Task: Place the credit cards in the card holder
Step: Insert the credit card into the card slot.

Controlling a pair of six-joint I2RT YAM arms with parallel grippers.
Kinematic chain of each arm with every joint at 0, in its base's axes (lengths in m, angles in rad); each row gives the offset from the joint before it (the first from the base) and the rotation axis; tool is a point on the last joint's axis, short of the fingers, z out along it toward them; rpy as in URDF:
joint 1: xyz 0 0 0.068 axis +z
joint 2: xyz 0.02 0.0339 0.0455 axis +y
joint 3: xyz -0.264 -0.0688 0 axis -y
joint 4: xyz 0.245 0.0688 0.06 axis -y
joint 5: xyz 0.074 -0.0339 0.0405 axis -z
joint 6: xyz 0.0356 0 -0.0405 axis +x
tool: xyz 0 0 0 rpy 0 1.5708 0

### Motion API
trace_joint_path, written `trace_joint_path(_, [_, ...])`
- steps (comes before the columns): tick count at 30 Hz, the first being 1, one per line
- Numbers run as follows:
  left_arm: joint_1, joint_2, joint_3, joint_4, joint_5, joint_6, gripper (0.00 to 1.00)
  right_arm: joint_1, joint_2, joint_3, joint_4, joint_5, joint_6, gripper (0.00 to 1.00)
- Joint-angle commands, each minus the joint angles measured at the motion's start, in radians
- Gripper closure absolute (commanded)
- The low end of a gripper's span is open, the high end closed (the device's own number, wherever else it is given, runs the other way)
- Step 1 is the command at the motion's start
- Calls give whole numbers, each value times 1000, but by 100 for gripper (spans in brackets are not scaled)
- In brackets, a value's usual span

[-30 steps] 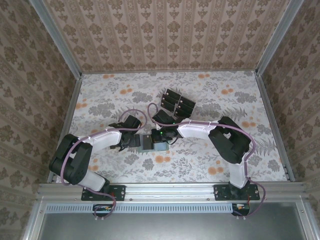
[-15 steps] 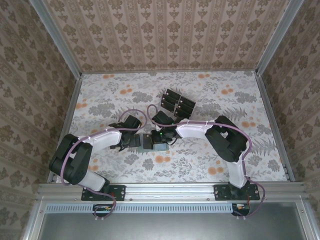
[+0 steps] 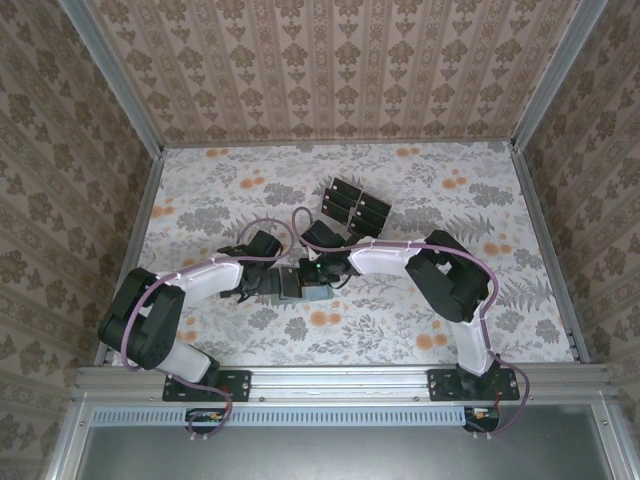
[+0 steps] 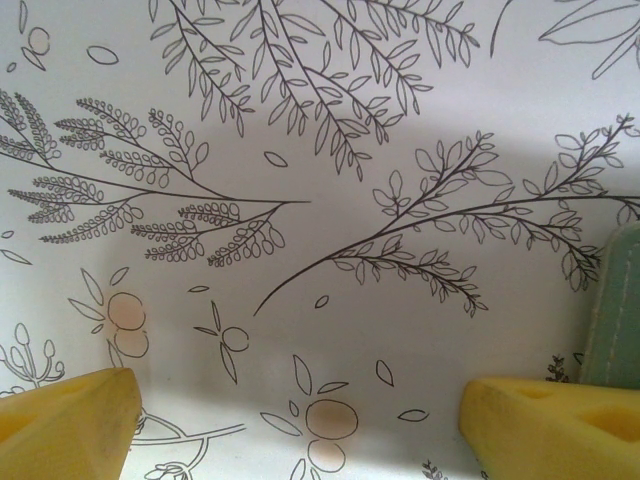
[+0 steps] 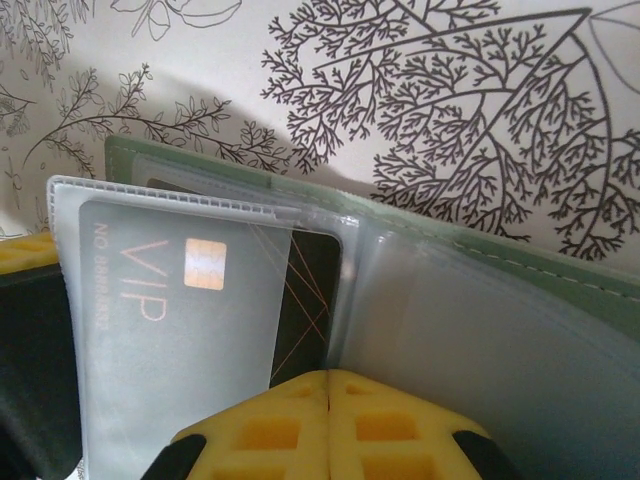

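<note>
The pale green card holder (image 5: 480, 250) lies open on the table, its clear sleeves facing up, and shows again between the two grippers (image 3: 298, 285). A black credit card (image 5: 305, 290) with a gold chip and "VIP" sits mostly inside the left clear sleeve (image 5: 180, 300). My right gripper (image 5: 328, 375) is shut, its yellow tips pressed together at the card's near edge with nothing between them. My left gripper (image 4: 300, 430) is open over bare table, its right finger (image 4: 550, 425) next to the card holder's edge (image 4: 612, 300). More black credit cards (image 3: 355, 205) lie farther back.
The spare cards rest in two rows behind the grippers in the top view. Aluminium rails (image 3: 345, 380) edge the table, and patterned walls close in the back and both sides. Open floral tabletop (image 3: 500, 220) spreads to the right.
The right gripper and forearm have moved slightly left, and the card holder has shifted a little left with them. The left arm has barely moved.
</note>
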Motion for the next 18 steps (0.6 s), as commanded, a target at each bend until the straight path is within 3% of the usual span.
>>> trace_joint_path(1, [-3, 34, -9, 0, 1, -4, 0, 15, 6, 12, 35, -41, 15, 91])
trace_joint_path(4, [-3, 28, -4, -5, 1, -2, 0, 14, -21, -8, 25, -11, 1, 89])
trace_joint_path(10, [-5, 28, 13, -14, 2, 7, 0, -17, -108, -126, 57, 40, 11, 74])
trace_joint_path(18, [-6, 21, 35, -29, -1, 16, 0, -65, -159, -258, 71, 75, 18, 74])
